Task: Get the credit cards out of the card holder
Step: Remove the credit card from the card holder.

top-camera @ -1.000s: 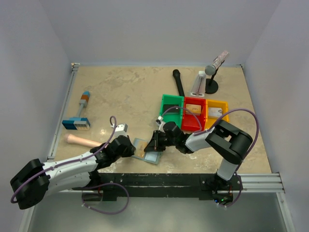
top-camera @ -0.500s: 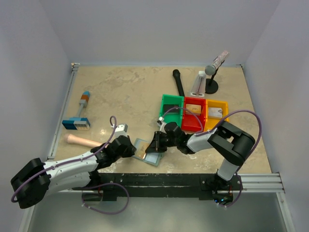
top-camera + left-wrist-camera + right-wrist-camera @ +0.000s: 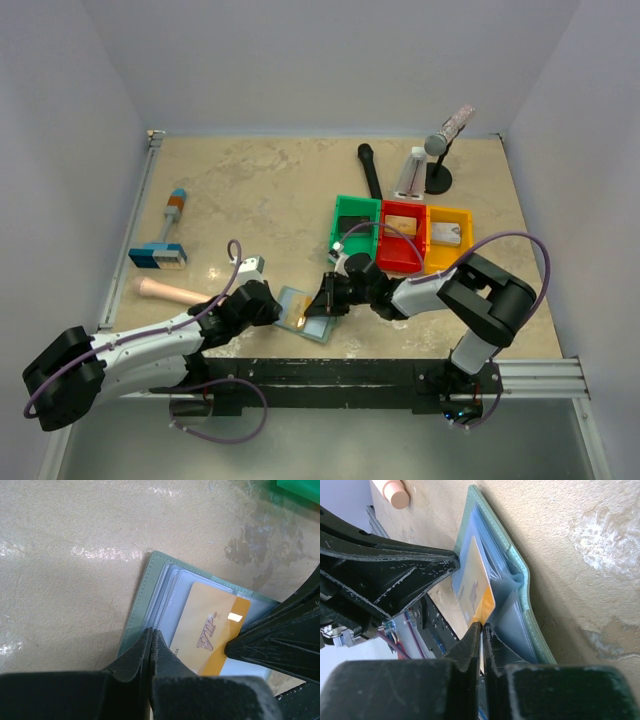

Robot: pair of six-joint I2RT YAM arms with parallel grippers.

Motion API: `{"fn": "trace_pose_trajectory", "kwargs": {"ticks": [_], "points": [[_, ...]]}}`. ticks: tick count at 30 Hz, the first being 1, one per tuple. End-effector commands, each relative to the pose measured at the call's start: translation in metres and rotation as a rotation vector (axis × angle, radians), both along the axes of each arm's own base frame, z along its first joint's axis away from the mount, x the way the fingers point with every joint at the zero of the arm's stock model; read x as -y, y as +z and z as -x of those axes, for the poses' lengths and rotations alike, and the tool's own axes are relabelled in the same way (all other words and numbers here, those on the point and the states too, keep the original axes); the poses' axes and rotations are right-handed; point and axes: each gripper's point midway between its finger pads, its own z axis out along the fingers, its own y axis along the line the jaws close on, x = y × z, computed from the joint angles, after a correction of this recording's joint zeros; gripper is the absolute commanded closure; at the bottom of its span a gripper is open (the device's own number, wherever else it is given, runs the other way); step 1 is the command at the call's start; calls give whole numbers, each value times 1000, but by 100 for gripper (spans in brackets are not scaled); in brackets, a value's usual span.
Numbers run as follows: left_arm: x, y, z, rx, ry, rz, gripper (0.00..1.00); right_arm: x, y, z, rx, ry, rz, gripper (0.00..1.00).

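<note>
Down at the bench's (image 3: 250, 190) near edge, the left fingers (image 3: 151, 636) are pressed together on the rim of the open card holder (image 3: 144, 597). Just beyond, the right fingers (image 3: 481, 630) seem clamped on a corner of the tan-orange VIP card (image 3: 210, 630), which lies against the holder's clear sleeves (image 3: 175, 582).

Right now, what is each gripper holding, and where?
Right gripper pinches the tan-orange card by its end; left gripper clamps the card holder at its edge.
</note>
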Motion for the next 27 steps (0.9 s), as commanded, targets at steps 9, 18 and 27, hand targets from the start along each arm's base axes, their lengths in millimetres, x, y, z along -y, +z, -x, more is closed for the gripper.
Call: {"fn": "trace_pose_trajectory", "kwargs": {"ticks": [9, 18, 27], "points": [[-14, -32, 25, -118, -53, -94, 100, -13, 11, -5, -10, -4, -82, 58], [-14, -34, 26, -117, -55, -86, 100, -12, 4, -9, -29, -28, -49, 55], [-13, -39, 29, -133, -56, -78, 100, -18, 16, -13, -3, -42, -149, 60]]}}
